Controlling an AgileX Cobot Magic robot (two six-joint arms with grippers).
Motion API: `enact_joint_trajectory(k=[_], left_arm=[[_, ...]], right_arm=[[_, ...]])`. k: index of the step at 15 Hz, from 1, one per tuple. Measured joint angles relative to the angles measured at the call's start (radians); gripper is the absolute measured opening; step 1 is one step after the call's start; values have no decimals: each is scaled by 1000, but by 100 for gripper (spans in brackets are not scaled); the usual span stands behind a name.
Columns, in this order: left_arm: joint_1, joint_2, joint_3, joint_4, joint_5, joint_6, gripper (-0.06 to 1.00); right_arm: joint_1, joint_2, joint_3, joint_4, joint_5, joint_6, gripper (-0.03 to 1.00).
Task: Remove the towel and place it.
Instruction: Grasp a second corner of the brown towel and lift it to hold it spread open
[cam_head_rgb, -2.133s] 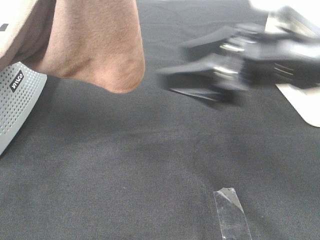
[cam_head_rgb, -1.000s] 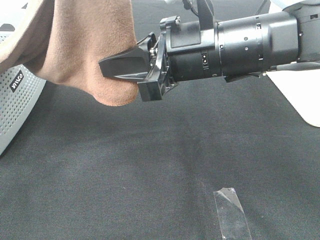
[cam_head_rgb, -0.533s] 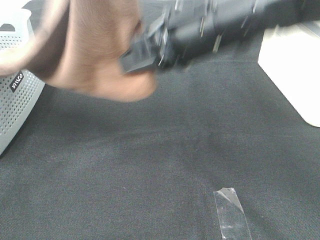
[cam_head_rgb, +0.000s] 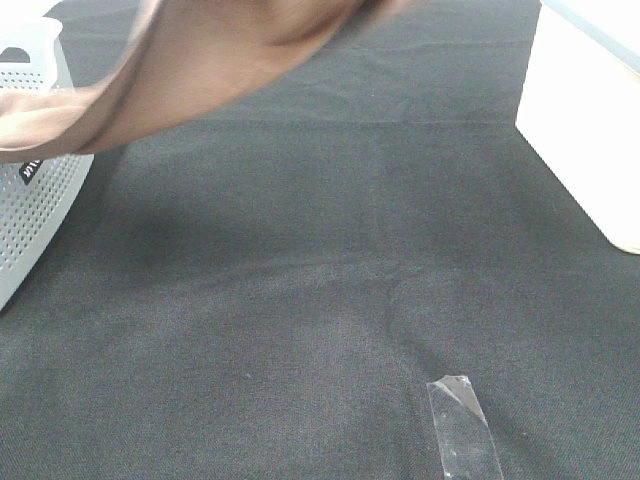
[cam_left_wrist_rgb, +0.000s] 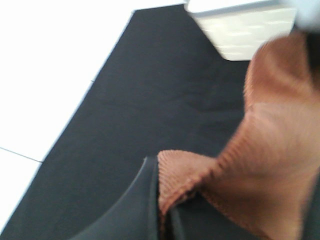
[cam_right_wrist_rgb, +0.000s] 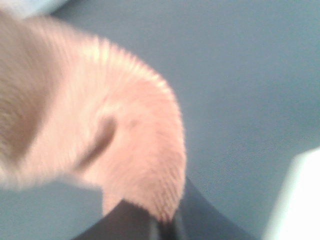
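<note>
Both of your end effectors are clamped on the towel (cam_head_rgb: 190, 70). In the left wrist view, the left end effector (cam_left_wrist_rgb: 164, 212) has its black jaws pressed together on a ribbed brown edge of the fabric. The rest of the towel spreads away beside it, above the black cloth (cam_left_wrist_rgb: 150, 85). In the right wrist view, the right end effector (cam_right_wrist_rgb: 162, 226) pinches a rounded fold of the towel between closed jaws. That picture is blurred and washed pale, so you can read little more from it.

From the high camera you see only the towel itself, held in the air as a blurred brown band across the upper left. One end passes in front of the white perforated basket (cam_head_rgb: 35, 200) at the left edge, and you cannot tell whether it touches the rim. The other end rises out of the top of the frame near the middle. The towel hangs clear of the bench (cam_head_rgb: 330, 260), which the black cloth covers flat beneath it. A strip of clear tape (cam_head_rgb: 462, 428) is stuck to the cloth near the front, well apart from the towel. A white block (cam_head_rgb: 585, 130) sits at the right edge.
</note>
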Motion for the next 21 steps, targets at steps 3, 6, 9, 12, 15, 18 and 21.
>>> enact_joint_trajectory(k=[3, 6, 9, 12, 15, 18, 21], left_arm=[[68, 31, 0, -3, -138, 72, 0], [122, 62, 0, -5, -331, 107, 0], [139, 105, 0, -6, -518, 136, 0], [141, 153, 0, -2, -720, 142, 0], [147, 204, 0, 21, -820, 143, 0], [172, 252, 0, 24, -918, 143, 0], [218, 296, 0, 24, -993, 139, 0]], right_arm=[[0, 129, -270, -184, 0, 0, 0], [0, 226, -440, -330, -113, 45, 0], [0, 256, -472, -434, -320, 202, 0], [-5, 281, -475, -566, -459, 381, 0], [-45, 297, -475, -589, -534, 471, 0], [-92, 320, -475, -534, -588, 482, 0], [-95, 374, -475, -475, -660, 483, 0]])
